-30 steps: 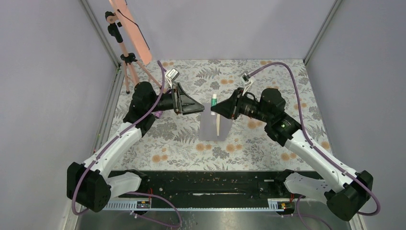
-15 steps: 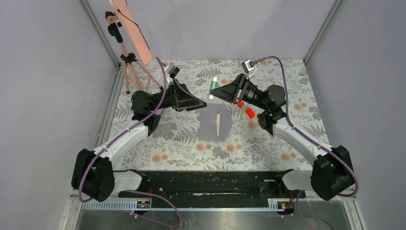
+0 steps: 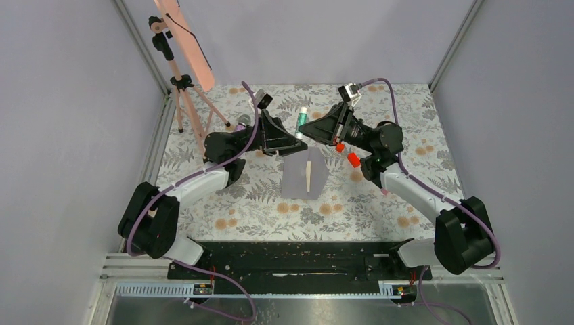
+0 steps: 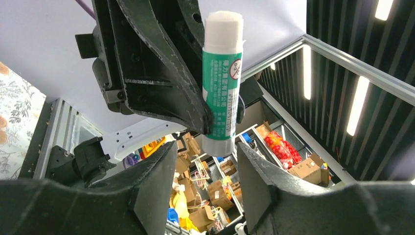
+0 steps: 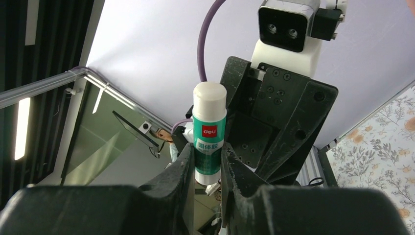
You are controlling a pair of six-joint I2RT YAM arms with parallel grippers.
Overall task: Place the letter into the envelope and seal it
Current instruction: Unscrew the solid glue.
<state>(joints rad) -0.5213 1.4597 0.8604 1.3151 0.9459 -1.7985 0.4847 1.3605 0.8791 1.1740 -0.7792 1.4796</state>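
Beneath both grippers, on their base side, the envelope (image 3: 294, 181) lies flat on the floral bench (image 3: 379, 203). A narrow strip of the letter (image 3: 309, 176) shows along its middle, with its long axis running from the arm bases toward the far wall. From above I cannot tell how the flap lies.

Over the envelope's far edge the two arms meet tip to tip. Each reaches forward and inward with its elbow out and its wrist turned toward the other.

The left gripper (image 4: 205, 159) has its jaws apart. In its wrist view the lower end of a green-and-white glue stick (image 4: 222, 73) stands just off its fingertips, in line with the gap and touching neither finger as far as can be seen.

The right gripper (image 5: 208, 157) is clamped on that stick around the lower part of its body. The white end sticks out past the right gripper's fingers. In the top view the stick's long axis runs roughly near to far, leaning a little, with one end toward the back wall.

Under the right gripper's wrist side a small red piece (image 3: 352, 159) lies on the bench. Beyond the left gripper, toward the far left corner, stands a tripod (image 3: 181, 95).
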